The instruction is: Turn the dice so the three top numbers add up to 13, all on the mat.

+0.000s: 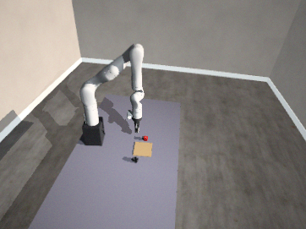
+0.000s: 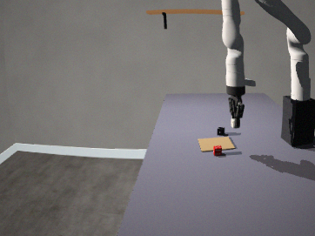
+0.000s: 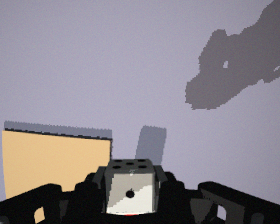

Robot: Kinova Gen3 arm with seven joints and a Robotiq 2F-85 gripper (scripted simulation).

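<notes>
My gripper (image 2: 235,122) is shut on a white die (image 3: 130,192) and holds it in the air above the table, a little beyond the tan mat's edge. In the wrist view the die's face toward the camera shows one pip. The tan mat (image 1: 143,149) lies flat on the table with no die on it; it also shows in the exterior view (image 2: 216,143) and at the left of the wrist view (image 3: 53,162). A red die (image 1: 145,138) (image 2: 217,150) sits on the table against one mat edge. A black die (image 1: 135,160) (image 2: 221,131) sits on the table off the opposite edge.
The arm's black base (image 1: 93,133) stands on the table to the left of the mat. The table's right edge (image 1: 177,161) runs not far from the mat. The arm's shadow (image 3: 234,66) falls on the table top.
</notes>
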